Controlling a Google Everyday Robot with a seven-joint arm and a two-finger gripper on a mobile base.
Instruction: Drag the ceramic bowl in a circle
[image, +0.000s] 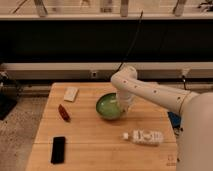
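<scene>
centrally, glossy round green ceramic bowl (108, 106) on the pale wooden table (95, 142), white arm's gripper (121, 106) at the bowl's right rim, its grip state hidden, clear plastic bottle (143, 136) lying nearby, flat black phone (58, 149) front-left

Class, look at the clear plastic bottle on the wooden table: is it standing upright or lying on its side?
Lying on its side: the clear plastic bottle stretches lengthwise along the wooden table. The tool is at the green ceramic bowl.
</scene>
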